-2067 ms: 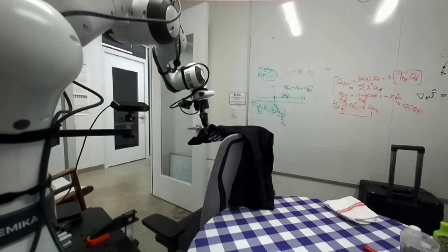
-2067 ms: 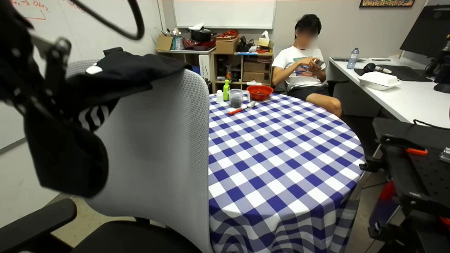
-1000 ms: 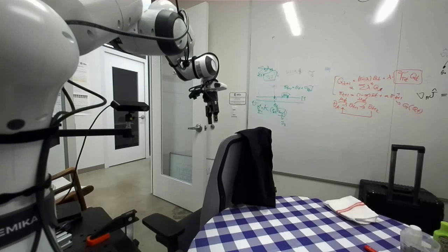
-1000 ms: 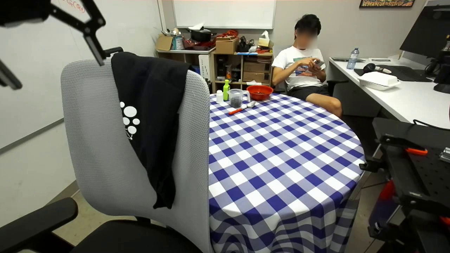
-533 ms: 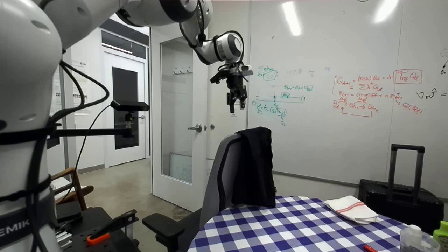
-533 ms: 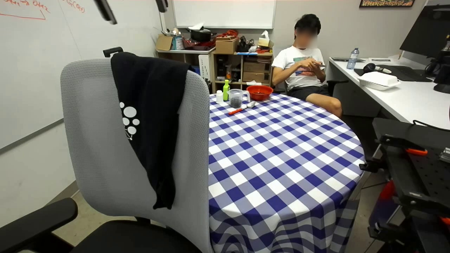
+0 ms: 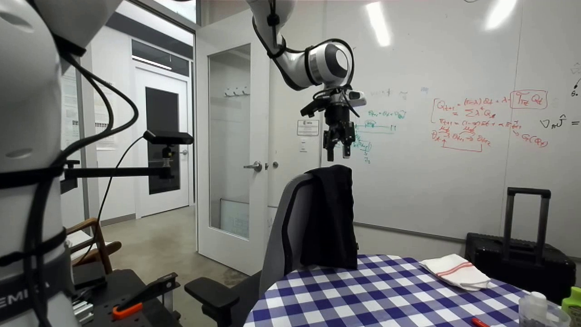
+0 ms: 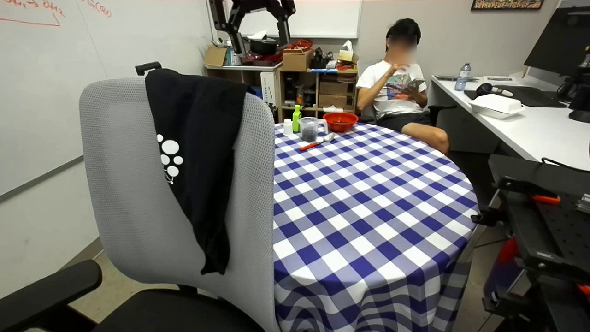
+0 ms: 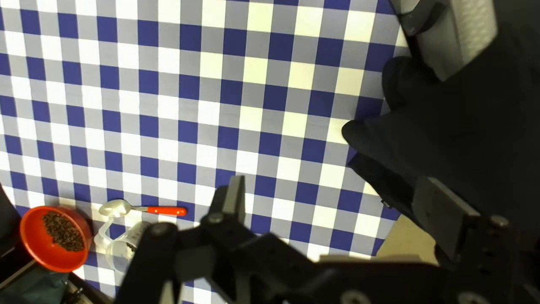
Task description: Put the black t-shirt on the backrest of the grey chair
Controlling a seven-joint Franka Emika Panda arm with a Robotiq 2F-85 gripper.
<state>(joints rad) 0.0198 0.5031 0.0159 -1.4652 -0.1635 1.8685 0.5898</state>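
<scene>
The black t-shirt (image 8: 198,129) hangs over the top of the grey chair's backrest (image 8: 124,221), with cloth down both faces. Its narrow lower end and a white dotted print show on the seat side. Towards the table, the t-shirt (image 7: 333,222) drops in a broad dark panel. My gripper (image 7: 338,157) is above the backrest top, fingers downward and apart from the cloth. An exterior view has the gripper (image 8: 262,47) high beyond the backrest, jaws spread. In the wrist view, tablecloth shows between the open fingers, and the t-shirt (image 9: 464,126) fills the right side, lying below one finger.
A round table with a checked tablecloth (image 8: 368,198) adjoins the chair. On it are a red bowl (image 8: 340,121), a measuring cup (image 8: 309,129), a spoon (image 8: 318,142) and a folded white towel (image 7: 456,271). A person (image 8: 398,87) sits beyond the table.
Two seconds ago my gripper held the t-shirt's end out from the backrest. It has let go, and the end hangs down. The gripper has risen and moved across towards the table side.
</scene>
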